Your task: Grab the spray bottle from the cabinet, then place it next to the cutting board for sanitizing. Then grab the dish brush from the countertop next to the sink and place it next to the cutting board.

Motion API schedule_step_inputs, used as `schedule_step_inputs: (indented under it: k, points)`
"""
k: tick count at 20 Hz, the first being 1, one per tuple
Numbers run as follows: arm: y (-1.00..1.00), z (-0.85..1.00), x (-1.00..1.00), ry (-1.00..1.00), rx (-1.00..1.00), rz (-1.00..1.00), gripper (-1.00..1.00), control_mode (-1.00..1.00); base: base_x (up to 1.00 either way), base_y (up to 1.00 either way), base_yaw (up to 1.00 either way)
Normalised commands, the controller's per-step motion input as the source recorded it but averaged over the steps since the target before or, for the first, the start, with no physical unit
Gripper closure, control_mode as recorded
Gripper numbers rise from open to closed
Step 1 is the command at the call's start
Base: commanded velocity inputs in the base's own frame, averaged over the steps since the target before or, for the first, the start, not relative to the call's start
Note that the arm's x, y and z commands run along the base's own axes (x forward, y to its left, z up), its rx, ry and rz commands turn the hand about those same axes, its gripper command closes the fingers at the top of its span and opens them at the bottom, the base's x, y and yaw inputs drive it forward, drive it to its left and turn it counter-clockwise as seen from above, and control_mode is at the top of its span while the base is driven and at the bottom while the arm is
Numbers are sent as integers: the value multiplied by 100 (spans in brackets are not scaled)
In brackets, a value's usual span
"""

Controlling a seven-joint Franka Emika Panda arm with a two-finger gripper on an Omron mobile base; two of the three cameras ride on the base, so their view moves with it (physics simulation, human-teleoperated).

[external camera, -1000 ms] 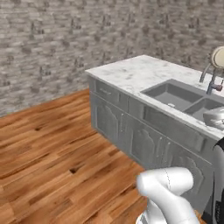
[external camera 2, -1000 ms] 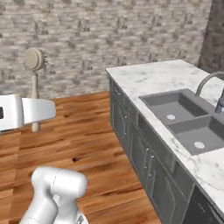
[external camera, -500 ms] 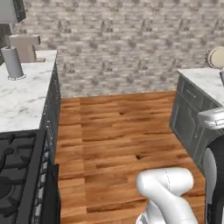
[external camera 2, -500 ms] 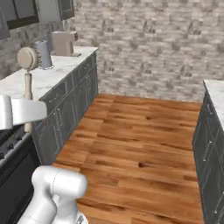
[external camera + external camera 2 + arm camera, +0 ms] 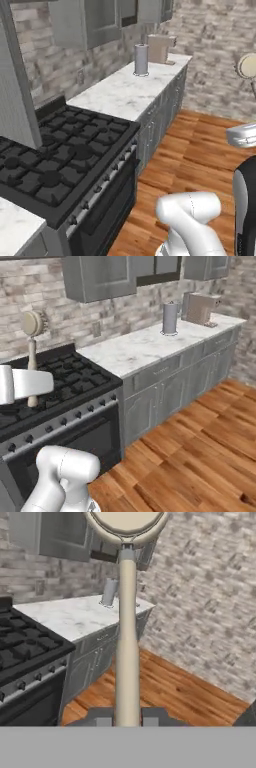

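My gripper [image 5: 127, 716] is shut on the tan stick handle of the dish brush [image 5: 127, 637]. The brush stands upright out of the fingers, with its round cream head at the top. In the right base view the brush [image 5: 32, 356] rises from the gripper [image 5: 31, 381] at the left edge, in front of the stove. The brush head [image 5: 247, 65] and the gripper [image 5: 242, 135] sit at the right edge of the left base view. A white marble countertop [image 5: 125, 90] runs along the brick wall under grey wall cabinets [image 5: 85, 20]. The spray bottle, cutting board and sink are out of view.
A black gas stove [image 5: 55, 155] with an oven below stands next to the counter. On the counter's far end are a grey upright cylinder [image 5: 141, 60] and a tan boxy appliance [image 5: 161, 48]. Grey base cabinets [image 5: 170, 391] line the open wooden floor [image 5: 200, 456].
The whole picture has swung round as the base turned: from the sink island, past the open floor, to the stove and wall counter. The brush stays in the shut gripper.
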Motion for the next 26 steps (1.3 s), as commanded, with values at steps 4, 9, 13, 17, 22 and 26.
schedule_step_inputs:
  k: [4,9,13,17,22,26]
  points:
    - [0,0,0,0,0,0,100,100,-9,-32,95]
    - [0,0,0,0,0,0,100,100,-6,-39,92]
    - [0,0,0,0,0,0,100,100,0,-26,89]
    - [0,0,0,0,0,0,100,100,0,5,72]
    - [0,0,0,0,0,0,100,100,0,87,38]
    - [0,0,0,0,0,0,100,100,0,94,16]
